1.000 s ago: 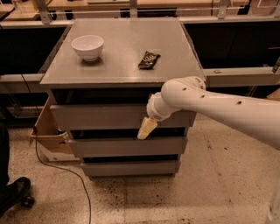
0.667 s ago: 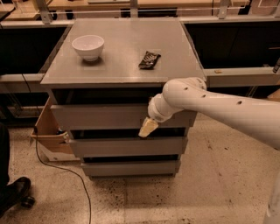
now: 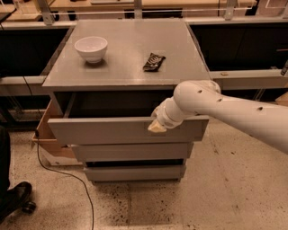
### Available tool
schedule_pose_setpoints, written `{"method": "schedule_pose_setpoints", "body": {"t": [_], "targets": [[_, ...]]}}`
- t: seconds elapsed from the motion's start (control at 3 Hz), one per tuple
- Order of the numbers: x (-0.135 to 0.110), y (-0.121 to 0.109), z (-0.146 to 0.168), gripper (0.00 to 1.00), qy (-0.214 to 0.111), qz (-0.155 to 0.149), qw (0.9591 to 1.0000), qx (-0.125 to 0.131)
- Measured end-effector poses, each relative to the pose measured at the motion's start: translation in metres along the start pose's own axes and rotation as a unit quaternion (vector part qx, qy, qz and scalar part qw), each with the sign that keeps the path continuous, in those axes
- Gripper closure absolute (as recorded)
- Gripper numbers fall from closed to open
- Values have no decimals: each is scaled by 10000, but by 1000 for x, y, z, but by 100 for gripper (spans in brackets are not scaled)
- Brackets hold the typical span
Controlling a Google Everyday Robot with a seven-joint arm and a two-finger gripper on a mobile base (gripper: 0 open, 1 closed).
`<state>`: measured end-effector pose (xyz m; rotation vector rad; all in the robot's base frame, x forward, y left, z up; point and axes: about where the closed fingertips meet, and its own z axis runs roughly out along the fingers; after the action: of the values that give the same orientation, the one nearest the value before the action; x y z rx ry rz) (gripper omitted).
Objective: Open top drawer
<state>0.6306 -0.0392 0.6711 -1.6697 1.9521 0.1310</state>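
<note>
The grey top drawer (image 3: 108,130) (handleless) stands partly open, gripper (image 3: 157,127) at its front.

Lab workspace: long workbenches (image 3: 112,6), speckled floor (image 3: 211,197); hand (image 3: 157,127) at top drawer (image 3: 99,131) front.

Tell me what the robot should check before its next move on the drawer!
1. Top drawer partly out, dark gap showing behind its front: ok.
2. Gripper at that front's upper edge, right of middle: ok.
3. Grip firm enough to pull: cannot tell.
4. Lower drawer fronts set back behind the top one: ok.
5. Bowl and dark packet sit well back from the front edge of the cabinet top: ok.
</note>
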Motion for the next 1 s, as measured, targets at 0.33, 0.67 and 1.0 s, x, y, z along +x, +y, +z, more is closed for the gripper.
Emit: {"method": "schedule_pose_setpoints", "body": {"t": [0.33, 0.67, 1.0], "targets": [[-4, -2, -8, 91, 0, 0, 10000, 0], [-6, -4, -11, 100, 0, 0, 10000, 0], [-12, 29, -23, 100, -43, -51, 9991, -410]]}}
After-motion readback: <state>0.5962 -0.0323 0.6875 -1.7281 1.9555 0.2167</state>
